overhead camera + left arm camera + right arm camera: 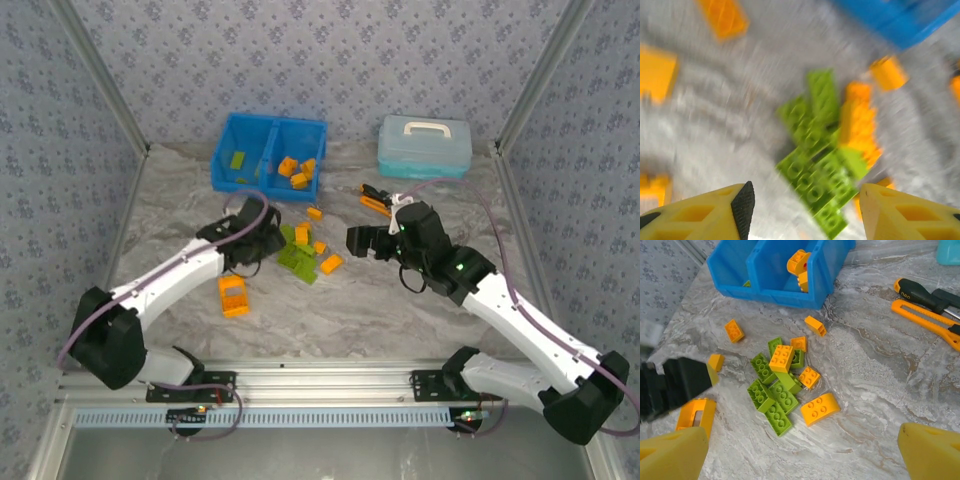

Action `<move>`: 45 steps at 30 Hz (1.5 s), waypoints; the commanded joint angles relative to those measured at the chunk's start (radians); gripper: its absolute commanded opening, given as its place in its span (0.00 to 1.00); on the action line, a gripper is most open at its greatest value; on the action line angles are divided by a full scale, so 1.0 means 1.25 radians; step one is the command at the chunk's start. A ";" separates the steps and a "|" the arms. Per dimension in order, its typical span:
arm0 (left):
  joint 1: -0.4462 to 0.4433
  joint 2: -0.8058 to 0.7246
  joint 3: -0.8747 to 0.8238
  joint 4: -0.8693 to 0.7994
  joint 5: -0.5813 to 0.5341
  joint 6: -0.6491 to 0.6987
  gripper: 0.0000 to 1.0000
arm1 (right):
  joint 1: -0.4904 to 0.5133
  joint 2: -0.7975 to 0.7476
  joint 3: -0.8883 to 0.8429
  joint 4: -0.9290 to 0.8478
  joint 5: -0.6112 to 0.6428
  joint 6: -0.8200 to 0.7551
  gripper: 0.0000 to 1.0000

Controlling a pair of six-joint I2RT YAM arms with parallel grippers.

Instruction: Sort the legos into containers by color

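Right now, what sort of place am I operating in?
Most likely a lab robot cell, not a home: patterned backdrop walls on metal struts, a marble-look tabletop, and the left arm and right arm bolted to an aluminium rail.

One legible word is showing. Yellow marks are appearing on the black tool handle (pixel 920 294), and they are reading "neo".

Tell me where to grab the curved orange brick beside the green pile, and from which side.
Take the curved orange brick across its two straight long sides, coming straight down from above. It lies flat, studs up, with bare table on its outer side, so there is room; the rounded end might slip. The open right pincer sits nearest.
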 commanded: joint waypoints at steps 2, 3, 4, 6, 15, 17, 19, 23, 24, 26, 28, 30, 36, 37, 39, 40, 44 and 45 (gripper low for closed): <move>-0.009 0.082 0.011 0.059 0.051 -0.129 0.60 | 0.003 -0.002 0.002 0.019 0.001 0.001 1.00; -0.010 0.103 0.021 0.069 0.055 -0.126 0.60 | 0.003 -0.002 0.000 0.019 0.000 0.004 1.00; -0.012 0.122 0.032 0.071 0.059 -0.124 0.60 | 0.004 -0.003 -0.001 0.018 -0.001 0.007 1.00; -0.016 0.157 0.058 0.078 0.062 -0.124 0.61 | 0.004 -0.002 -0.003 0.016 -0.006 0.008 1.00; -0.023 0.259 0.104 0.094 0.082 -0.134 0.68 | 0.004 -0.008 -0.009 0.009 0.004 0.003 1.00; -0.023 0.270 0.106 0.090 0.082 -0.132 0.68 | 0.004 -0.007 -0.009 0.008 0.004 0.001 1.00; -0.022 0.283 0.104 0.088 0.086 -0.132 0.65 | 0.004 -0.007 -0.007 0.008 0.004 -0.001 1.00; -0.022 0.291 0.092 0.085 0.092 -0.131 0.54 | 0.004 -0.008 -0.005 0.005 0.006 0.000 1.00; -0.022 0.291 0.089 0.082 0.091 -0.131 0.51 | 0.004 -0.008 -0.005 0.005 0.006 0.000 1.00; -0.022 0.286 0.084 0.078 0.090 -0.130 0.45 | 0.004 -0.007 -0.006 0.006 0.006 0.001 1.00; -0.023 0.278 0.080 0.072 0.085 -0.129 0.40 | 0.003 -0.006 -0.005 0.008 0.005 0.004 1.00; -0.022 0.262 0.078 0.065 0.081 -0.127 0.35 | 0.003 -0.005 -0.005 0.008 0.003 0.006 1.00; -0.033 0.151 0.106 -0.013 0.016 -0.082 0.30 | 0.003 -0.003 -0.004 0.006 0.004 0.010 1.00; -0.035 0.131 0.121 -0.035 -0.007 -0.067 0.30 | 0.004 -0.003 -0.005 0.008 0.004 0.010 1.00; -0.035 0.097 0.158 -0.085 -0.065 -0.018 0.30 | 0.005 -0.004 -0.008 0.011 0.005 0.015 1.00; -0.035 0.086 0.182 -0.101 -0.098 0.011 0.30 | 0.005 -0.003 -0.009 0.014 0.005 0.016 1.00; -0.004 0.090 0.309 -0.191 -0.231 0.162 0.31 | 0.006 0.000 -0.005 0.015 -0.001 0.017 1.00; 0.020 0.098 0.338 -0.191 -0.214 0.196 0.30 | 0.007 0.001 -0.003 0.011 -0.002 0.016 1.00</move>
